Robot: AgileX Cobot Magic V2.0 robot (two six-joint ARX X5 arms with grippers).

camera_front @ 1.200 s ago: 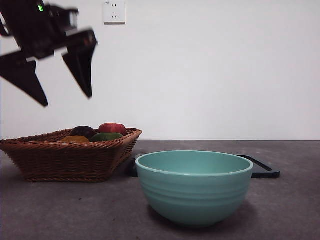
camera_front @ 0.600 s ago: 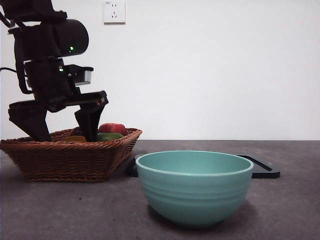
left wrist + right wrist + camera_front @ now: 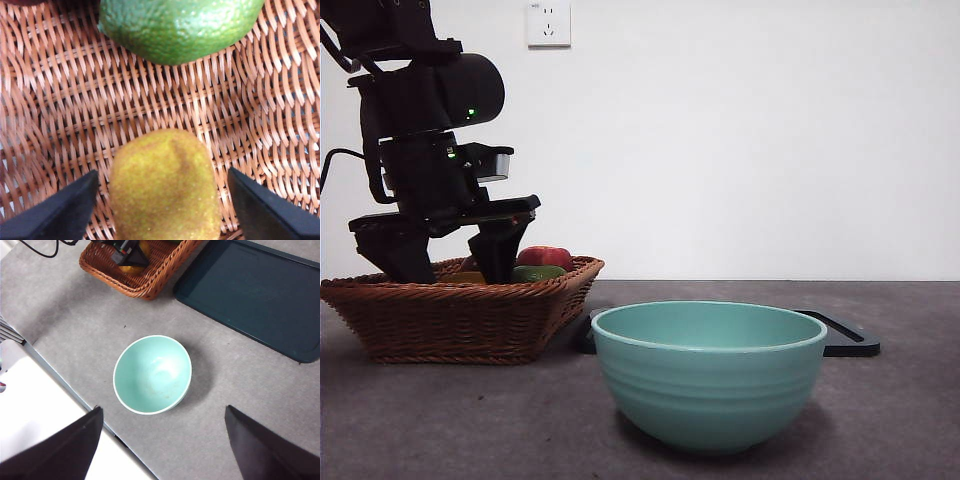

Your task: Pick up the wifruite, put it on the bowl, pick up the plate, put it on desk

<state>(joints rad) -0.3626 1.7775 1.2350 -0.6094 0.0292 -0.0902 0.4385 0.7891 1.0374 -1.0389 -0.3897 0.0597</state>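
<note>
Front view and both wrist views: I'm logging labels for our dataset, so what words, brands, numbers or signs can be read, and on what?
None can be read.
wall socket: a tiny mark at its upper corner, too small to read.
bowl, basket, dark tray, wifruite: no text visible.
</note>
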